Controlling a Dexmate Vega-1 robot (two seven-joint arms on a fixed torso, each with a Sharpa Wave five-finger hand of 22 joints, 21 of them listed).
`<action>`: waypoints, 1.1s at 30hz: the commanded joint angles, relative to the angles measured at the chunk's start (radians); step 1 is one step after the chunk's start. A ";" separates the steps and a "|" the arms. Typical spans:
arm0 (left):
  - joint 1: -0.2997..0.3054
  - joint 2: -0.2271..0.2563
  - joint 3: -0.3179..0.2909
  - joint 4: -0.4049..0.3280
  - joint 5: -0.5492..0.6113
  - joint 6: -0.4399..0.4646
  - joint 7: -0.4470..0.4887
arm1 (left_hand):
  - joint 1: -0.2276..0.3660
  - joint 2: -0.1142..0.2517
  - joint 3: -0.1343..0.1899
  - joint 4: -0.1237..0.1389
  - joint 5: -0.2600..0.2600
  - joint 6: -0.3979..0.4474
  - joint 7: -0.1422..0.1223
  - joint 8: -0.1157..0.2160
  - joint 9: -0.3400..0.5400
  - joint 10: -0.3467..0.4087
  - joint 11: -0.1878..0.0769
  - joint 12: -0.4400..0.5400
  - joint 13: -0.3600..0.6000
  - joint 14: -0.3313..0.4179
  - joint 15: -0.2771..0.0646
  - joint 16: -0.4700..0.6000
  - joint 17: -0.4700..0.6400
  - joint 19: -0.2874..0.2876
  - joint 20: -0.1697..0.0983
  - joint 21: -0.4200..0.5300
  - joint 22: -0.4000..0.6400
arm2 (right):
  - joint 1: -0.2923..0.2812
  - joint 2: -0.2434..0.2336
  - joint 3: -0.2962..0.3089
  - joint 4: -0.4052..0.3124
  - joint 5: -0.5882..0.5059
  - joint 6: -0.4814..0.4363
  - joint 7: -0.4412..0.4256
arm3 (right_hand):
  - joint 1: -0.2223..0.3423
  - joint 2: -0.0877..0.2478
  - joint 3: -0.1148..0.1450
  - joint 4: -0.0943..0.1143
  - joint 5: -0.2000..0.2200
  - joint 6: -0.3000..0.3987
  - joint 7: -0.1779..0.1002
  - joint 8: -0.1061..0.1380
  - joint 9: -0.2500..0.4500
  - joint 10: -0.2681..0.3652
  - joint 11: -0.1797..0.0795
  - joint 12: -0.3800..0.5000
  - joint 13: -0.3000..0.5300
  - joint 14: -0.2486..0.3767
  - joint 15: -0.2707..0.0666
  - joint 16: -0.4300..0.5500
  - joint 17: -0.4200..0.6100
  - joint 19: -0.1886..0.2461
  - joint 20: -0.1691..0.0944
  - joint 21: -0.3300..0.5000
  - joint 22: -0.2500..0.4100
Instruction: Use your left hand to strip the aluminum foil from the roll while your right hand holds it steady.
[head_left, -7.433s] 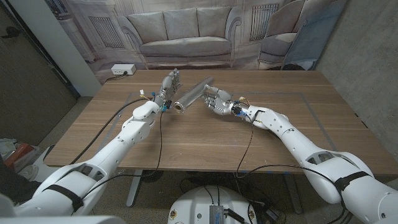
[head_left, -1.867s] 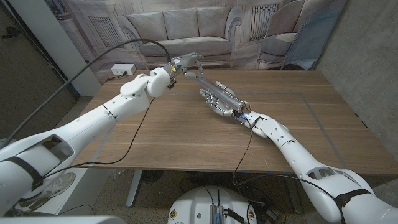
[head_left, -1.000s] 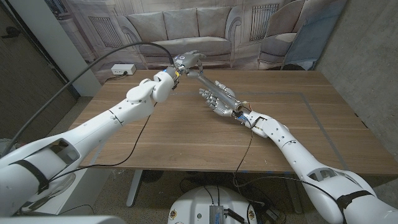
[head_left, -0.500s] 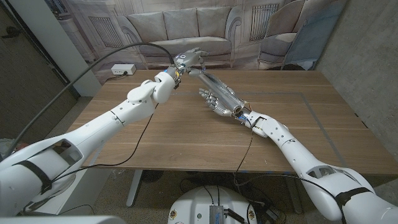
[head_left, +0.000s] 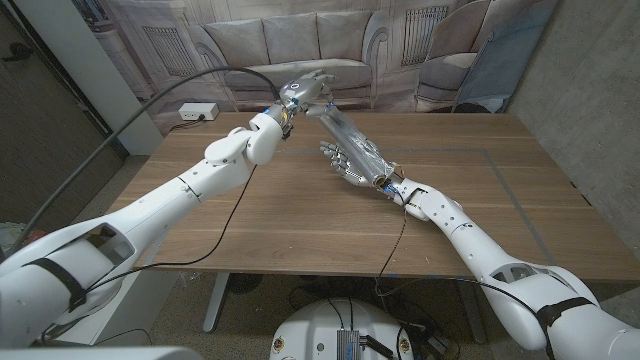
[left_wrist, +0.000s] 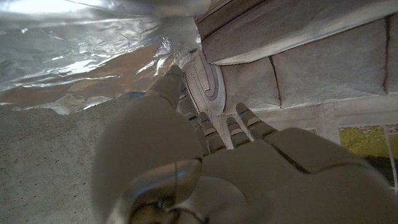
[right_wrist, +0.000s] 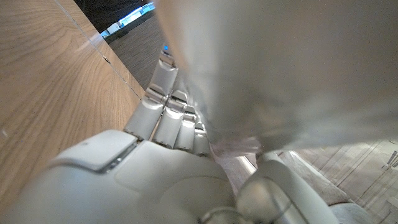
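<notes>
Near the upper centre of the head view, left hand (head_left: 301, 97) raised above the far edge of the wooden tabletop (head_left: 300, 210), fingers (head_left: 318, 83) pinching the free end of the aluminum foil sheet (head_left: 335, 125). Foil sheet stretched in a crinkled silver band from that hand down and to the right, to the foil roll (head_left: 372, 168). Roll lying slantwise just right of the frame's centre, well above the tabletop, gripped by the right hand (head_left: 352, 165), fingers stretched out past its left side. In the left wrist view, palm of the left hand (left_wrist: 205, 168) filling the lower frame, fingers (left_wrist: 171, 84) reaching up and touching the shiny wrinkled foil (left_wrist: 81, 43) across the upper left. In the right wrist view, right hand (right_wrist: 143, 155) low in the frame, fingers (right_wrist: 165, 102) nearly straight beside the blurred pale roll (right_wrist: 280, 68) at upper right, wood grain at left. White power strip (head_left: 197, 112) at the tabletop's far left corner; printed sofa backdrop (head_left: 290, 45) along the top.
</notes>
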 joint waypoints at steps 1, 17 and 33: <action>0.006 -0.002 -0.010 -0.013 -0.009 -0.008 0.025 | 0.002 0.011 0.008 0.003 0.000 -0.007 0.007 0.012 0.017 0.008 0.009 0.002 0.006 -0.006 -0.087 -0.004 0.002 0.002 -0.003 0.008 0.002 | -0.006 -0.007 0.001 -0.015 0.001 -0.020 -0.018 | -0.009 0.002 -0.004 0.003 0.004 0.004 -0.002 -0.002 0.000 0.011 0.011 -0.001 0.001 -0.001 0.006 0.001 -0.001 0.008 0.007 0.000 0.003; 0.032 -0.010 -0.033 -0.004 -0.032 -0.009 0.102 | 0.002 0.012 0.013 0.000 0.001 -0.011 0.016 0.036 0.053 0.025 0.006 0.004 0.008 0.001 -0.084 -0.002 0.002 0.002 -0.003 0.012 0.003 | -0.016 -0.028 0.002 -0.082 0.016 -0.121 -0.116 | -0.029 0.008 -0.008 0.010 0.007 0.006 0.007 -0.007 -0.002 0.011 0.028 -0.006 -0.007 0.001 0.023 0.002 -0.002 0.024 0.017 0.001 0.003; 0.015 -0.015 -0.025 0.003 -0.022 0.007 0.109 | 0.002 0.014 0.019 -0.001 0.002 -0.015 0.027 0.054 0.082 0.044 0.006 0.007 0.010 0.007 -0.083 -0.001 0.002 0.002 -0.004 0.015 0.003 | -0.004 -0.039 0.006 -0.104 0.052 -0.246 -0.204 | -0.066 0.038 -0.007 0.024 0.009 0.050 0.047 -0.005 -0.007 0.049 0.038 -0.004 -0.028 0.053 0.046 0.015 -0.005 0.078 0.018 0.013 0.006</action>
